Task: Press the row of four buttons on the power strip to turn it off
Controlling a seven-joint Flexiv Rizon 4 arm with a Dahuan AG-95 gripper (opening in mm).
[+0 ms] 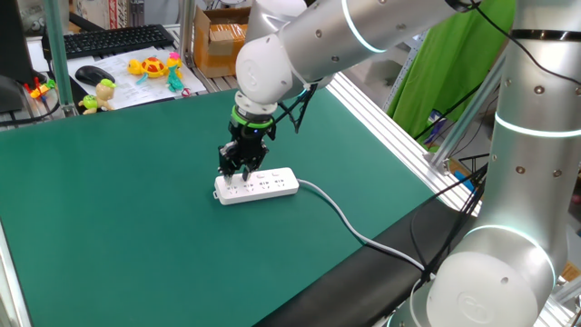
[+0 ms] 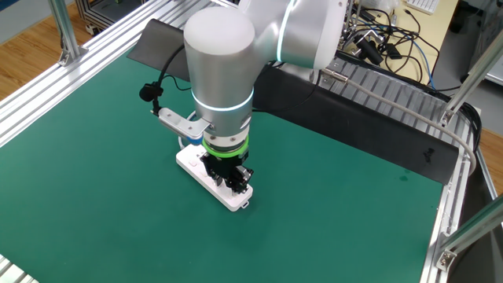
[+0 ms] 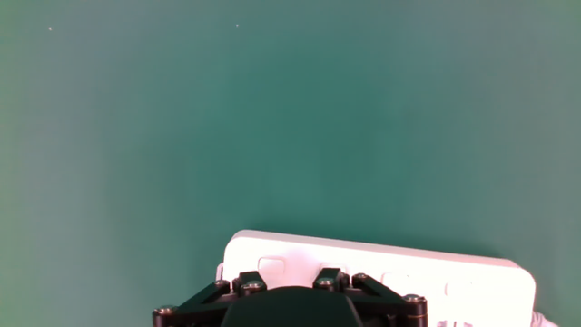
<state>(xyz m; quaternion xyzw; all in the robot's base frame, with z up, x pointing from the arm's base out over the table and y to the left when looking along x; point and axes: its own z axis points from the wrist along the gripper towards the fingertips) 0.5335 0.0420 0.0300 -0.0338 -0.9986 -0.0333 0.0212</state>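
White plastic power strip (image 1: 258,184) lies flat near the middle of the green mat (image 1: 118,209), its pale grey cable (image 1: 349,221) trailing off toward the mat's edge by the arm's base. Gripper (image 1: 240,171) points straight down over one end of the strip, fingers partly open, tips at or just above the strip's top; actual contact cannot be confirmed in any view. Row of four buttons (image 3: 363,277) shows in the hand view along the strip's long edge, partly hidden behind the black gripper body.
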